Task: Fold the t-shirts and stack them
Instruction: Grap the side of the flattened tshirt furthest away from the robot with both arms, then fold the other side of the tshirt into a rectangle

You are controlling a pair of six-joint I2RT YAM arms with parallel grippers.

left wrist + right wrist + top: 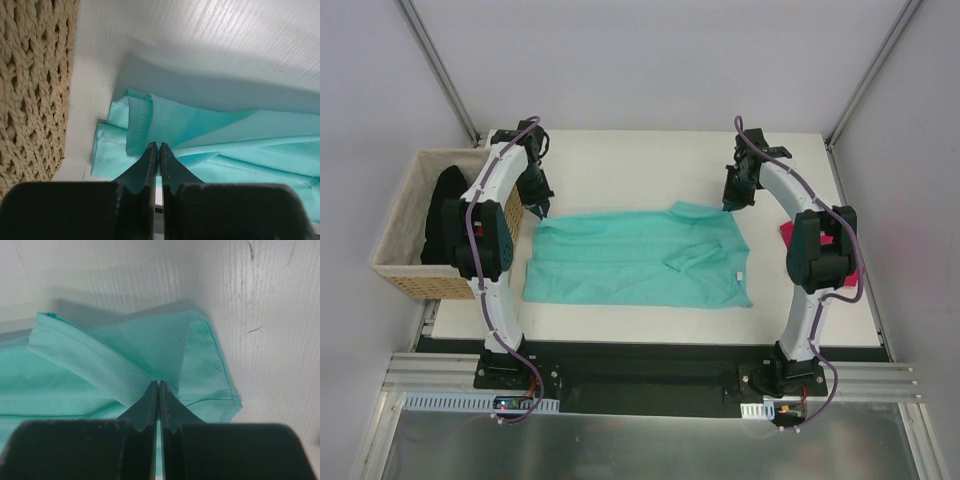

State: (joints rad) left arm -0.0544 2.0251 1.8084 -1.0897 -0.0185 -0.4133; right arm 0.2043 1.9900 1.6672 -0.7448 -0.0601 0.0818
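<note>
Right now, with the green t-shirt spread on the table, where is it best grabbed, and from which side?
Probably at the two far corners of the green t-shirt, coming down from above. It lies flat and wide, so only a pinched hem fold gives purchase; the left pincer and right pincer are each shut on one such corner.

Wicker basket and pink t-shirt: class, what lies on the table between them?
In the top external view, the teal t-shirt lies spread between the basket and the pink t-shirt.
</note>
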